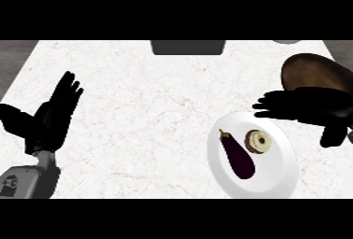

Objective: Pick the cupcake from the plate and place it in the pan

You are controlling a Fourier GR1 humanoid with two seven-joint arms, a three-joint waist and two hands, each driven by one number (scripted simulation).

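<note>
currently the cupcake sits on the plate beside an eggplant. the right hand, fingers straight and apart, hovers just beyond it, before the pan. the left hand rests open, well apart.

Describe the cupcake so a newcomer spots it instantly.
Find the white oval plate near the counter's right front edge, below the black right hand. Two things lie on it: the small round tan cupcake sits upper right of the long dark purple eggplant.
</note>
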